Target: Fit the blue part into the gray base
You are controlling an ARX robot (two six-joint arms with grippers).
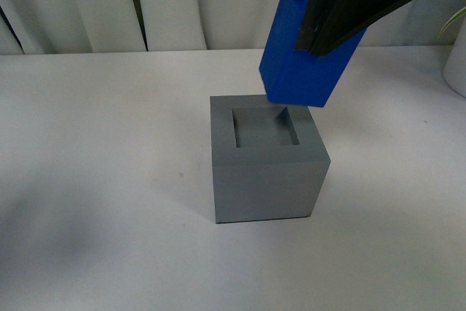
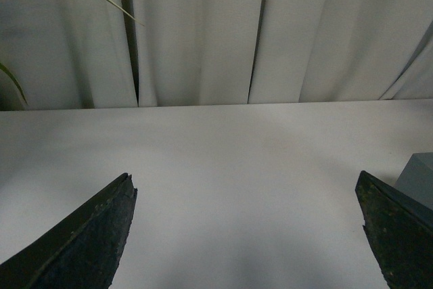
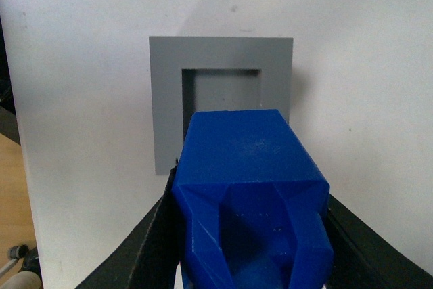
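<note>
- Judging by its matte plastic look, the blue part [image 1: 298, 63] is taken to be rigid, light and not fragile; slip is judged unlikely.
- A hold on opposite flat sides near the tapered end is judged best, so that the square end is left free for entry.
- The part is clamped there by the right gripper [image 1: 331, 30], one finger on each side, as seen in the right wrist view.
- The part is held tilted above the gray base [image 1: 266, 180], its free end over the rear right edge of the recess [image 1: 263, 129]; it is not yet entered.
- The left gripper [image 2: 247, 235] is spread wide, with nothing held.
</note>
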